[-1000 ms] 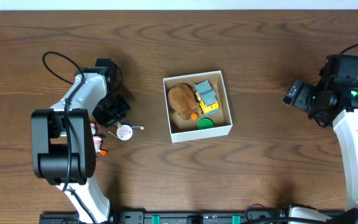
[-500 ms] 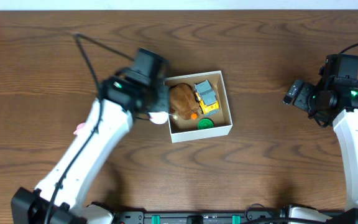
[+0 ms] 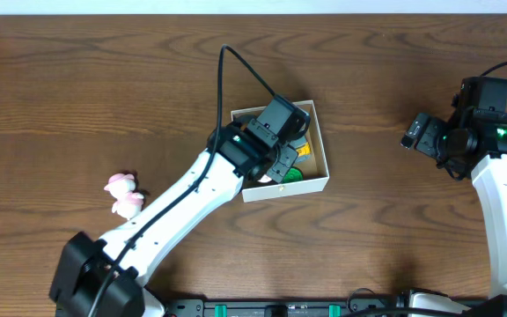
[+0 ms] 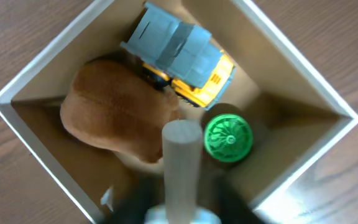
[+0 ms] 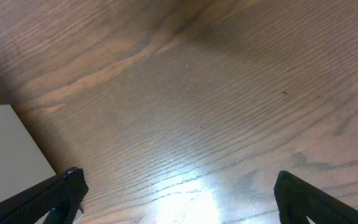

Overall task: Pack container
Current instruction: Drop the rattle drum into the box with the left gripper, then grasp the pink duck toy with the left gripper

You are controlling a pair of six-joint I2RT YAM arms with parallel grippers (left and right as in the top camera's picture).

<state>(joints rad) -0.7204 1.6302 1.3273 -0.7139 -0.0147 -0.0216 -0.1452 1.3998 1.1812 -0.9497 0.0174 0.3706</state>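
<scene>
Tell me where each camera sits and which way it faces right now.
Overhead: above the table, looking straight down; left arm reaches over the container, right arm sits apart.
Left wrist: above the container, looking down inside at truck, plush and green disc; its own blurred fingers are opening around a pale stick.
Right wrist: near the table, angled down at bare wood; right end effector open.
Shared: overhead and left wrist both show the container and green disc.

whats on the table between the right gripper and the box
Nothing. In the overhead view the table between the right gripper and the container is bare wood.
</scene>
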